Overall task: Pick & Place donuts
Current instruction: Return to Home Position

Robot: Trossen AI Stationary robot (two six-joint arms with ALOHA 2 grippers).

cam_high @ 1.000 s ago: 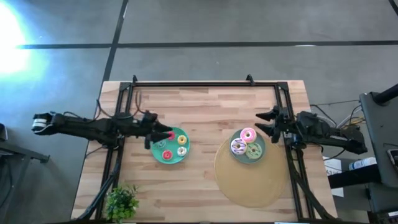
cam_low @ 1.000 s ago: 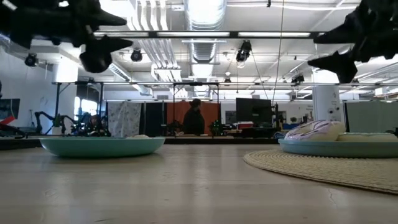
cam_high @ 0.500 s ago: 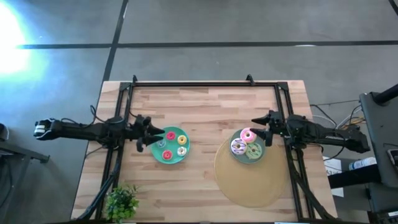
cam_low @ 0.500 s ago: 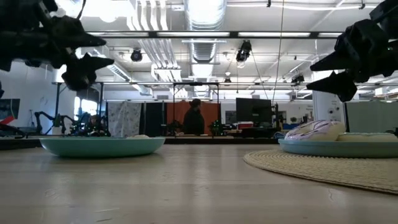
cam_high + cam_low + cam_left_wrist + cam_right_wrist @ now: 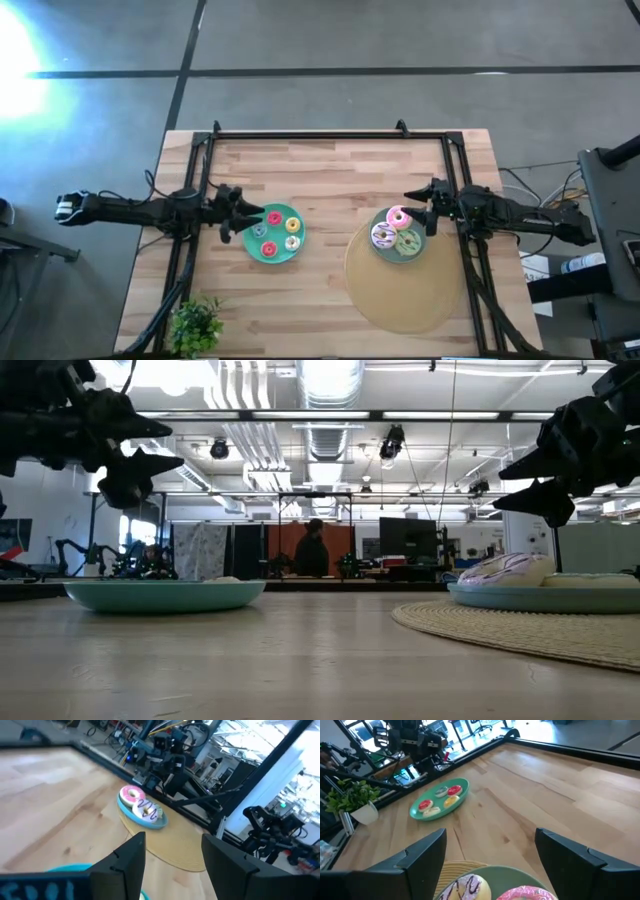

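Observation:
Three bigger donuts, pink [image 5: 398, 217], white with purple streaks [image 5: 383, 236] and green [image 5: 408, 241], lie on a grey-blue plate [image 5: 380, 250]. Several tiny donuts, among them red [image 5: 274, 218] and yellow [image 5: 292, 224], lie on a teal plate [image 5: 252, 247]. My left gripper [image 5: 255, 218] hangs open in the air at the teal plate's left rim, pointing right. My right gripper [image 5: 408, 205] hangs open above the grey-blue plate's far right rim, pointing left. In the low view both grippers [image 5: 175, 445] [image 5: 498, 490] are well above the plates.
The grey-blue plate sits on the far part of a round woven mat [image 5: 400, 290]. A potted plant [image 5: 195, 325] stands at the table's near left corner. A black frame [image 5: 310, 133] runs along the far edge and both sides. Bare wood lies between the plates.
My left gripper has drawn back from above the teal plate toward the table's left edge and come lower. My right gripper has hardly moved sideways but has also dropped. Both have kept still in the last half second. The donuts have not moved.

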